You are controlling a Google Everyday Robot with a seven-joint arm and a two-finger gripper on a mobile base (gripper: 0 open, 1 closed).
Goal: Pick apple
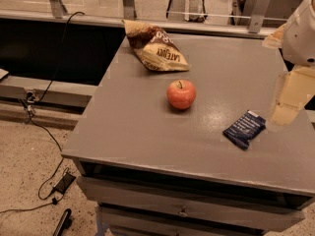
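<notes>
The apple [181,94] is small, round and red-orange with a short dark stem. It sits upright near the middle of the grey table [133,127]. My gripper [285,109] hangs at the right edge of the camera view, above the table's right side. It is well to the right of the apple and apart from it, holding nothing that I can see. The white arm body [301,31] is above the gripper.
A brown and cream chip bag [155,47] lies at the back of the table, behind the apple. A dark blue packet [244,129] lies to the right front of the apple, near the gripper. Cables [47,132] run over the floor at the left.
</notes>
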